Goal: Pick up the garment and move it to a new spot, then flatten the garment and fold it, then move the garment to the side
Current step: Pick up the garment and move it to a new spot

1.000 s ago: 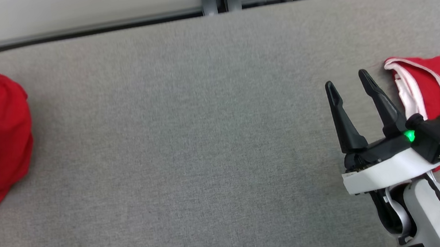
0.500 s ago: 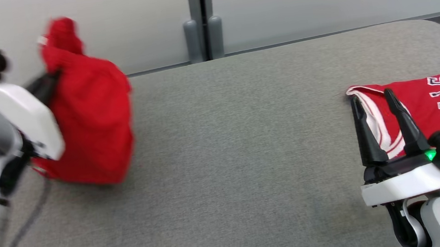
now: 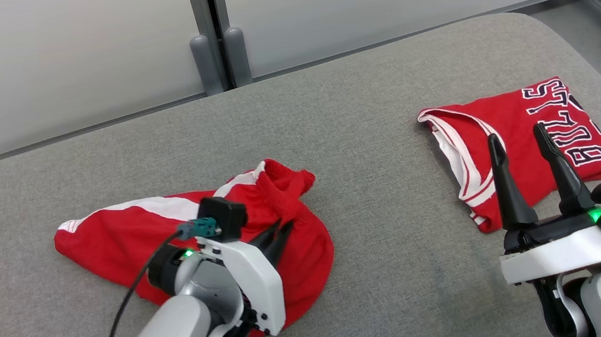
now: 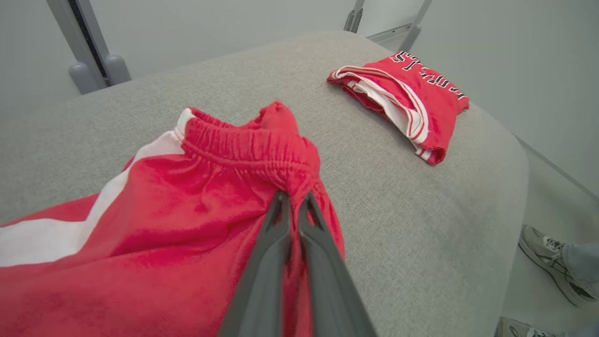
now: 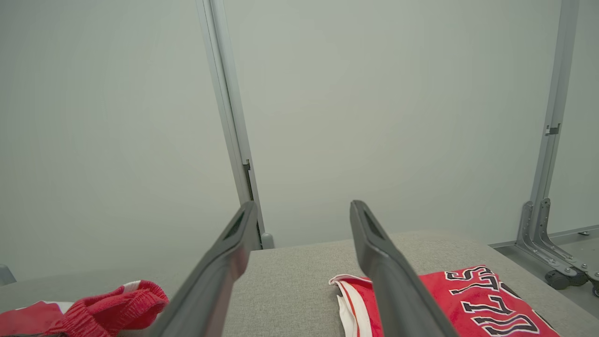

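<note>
Crumpled red shorts with white side stripe (image 3: 118, 238) lie left-centre on grey fabric table (image 3: 383, 210), waistband pinched in closed left gripper (image 3: 279, 232). Right gripper (image 3: 515, 137), spread wide and empty, hovers by folded red lettered jersey (image 3: 501, 114), well apart.

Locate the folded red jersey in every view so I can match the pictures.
Head view: folded jersey on the right side, lettering towards the right edge.
Left wrist view: upper right, white-trimmed edge facing the camera.
Right wrist view: bottom right, lettering visible.
Shared landmark: the red shorts, lying left of the jersey in all three views.
</note>
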Motion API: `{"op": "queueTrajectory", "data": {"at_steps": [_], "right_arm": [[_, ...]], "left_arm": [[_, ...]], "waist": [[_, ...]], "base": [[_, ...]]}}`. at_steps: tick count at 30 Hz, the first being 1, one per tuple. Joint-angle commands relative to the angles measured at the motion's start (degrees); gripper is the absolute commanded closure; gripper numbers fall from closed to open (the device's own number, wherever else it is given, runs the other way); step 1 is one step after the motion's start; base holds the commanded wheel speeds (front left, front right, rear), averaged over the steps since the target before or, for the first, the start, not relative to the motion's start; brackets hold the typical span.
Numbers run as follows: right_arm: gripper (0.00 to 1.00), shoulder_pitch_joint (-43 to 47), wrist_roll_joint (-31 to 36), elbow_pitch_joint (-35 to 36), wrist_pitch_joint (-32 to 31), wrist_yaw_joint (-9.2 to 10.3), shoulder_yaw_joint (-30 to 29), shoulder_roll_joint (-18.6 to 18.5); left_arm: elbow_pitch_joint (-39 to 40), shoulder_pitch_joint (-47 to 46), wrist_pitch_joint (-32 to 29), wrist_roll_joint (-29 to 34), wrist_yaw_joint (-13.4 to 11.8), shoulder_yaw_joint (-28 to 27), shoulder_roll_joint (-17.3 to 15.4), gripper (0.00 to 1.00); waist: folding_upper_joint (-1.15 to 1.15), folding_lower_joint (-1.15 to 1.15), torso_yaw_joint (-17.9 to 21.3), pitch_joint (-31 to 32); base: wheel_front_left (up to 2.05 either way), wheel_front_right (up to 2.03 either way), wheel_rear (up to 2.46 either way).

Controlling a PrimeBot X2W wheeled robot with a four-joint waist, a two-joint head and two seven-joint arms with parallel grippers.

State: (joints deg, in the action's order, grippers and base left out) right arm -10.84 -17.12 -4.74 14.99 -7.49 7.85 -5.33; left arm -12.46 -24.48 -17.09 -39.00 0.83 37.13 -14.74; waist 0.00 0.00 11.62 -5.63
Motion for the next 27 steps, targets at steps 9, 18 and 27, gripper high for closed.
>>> {"op": "queueTrajectory", "data": {"at_steps": [9, 18, 27], "right_arm": [[0.0, 0.1, 0.2, -1.3, 0.3, -0.02, 0.7, -1.4], [0.0, 1.8, 0.5, -1.6, 0.3, -0.02, 0.2, -2.2], [0.0, 4.5, 0.9, -1.4, 0.3, -0.02, -1.9, -2.4]], "left_arm": [[-17.2, -3.7, 10.1, 2.3, 4.2, 4.9, 8.9, 0.0], [-17.1, -6.0, 18.0, 3.5, 3.2, 2.6, 7.5, 0.0], [-7.1, 0.1, 24.7, 4.8, -3.8, -3.5, -1.4, 0.0]], "waist": [[0.0, 0.0, 0.0, 0.6], [0.0, 0.0, -4.2, 3.1], [0.0, 0.0, -9.6, 5.7]], "base": [[0.0, 0.0, 0.0], [0.0, 0.0, 0.0], [0.0, 0.0, 0.0]]}}
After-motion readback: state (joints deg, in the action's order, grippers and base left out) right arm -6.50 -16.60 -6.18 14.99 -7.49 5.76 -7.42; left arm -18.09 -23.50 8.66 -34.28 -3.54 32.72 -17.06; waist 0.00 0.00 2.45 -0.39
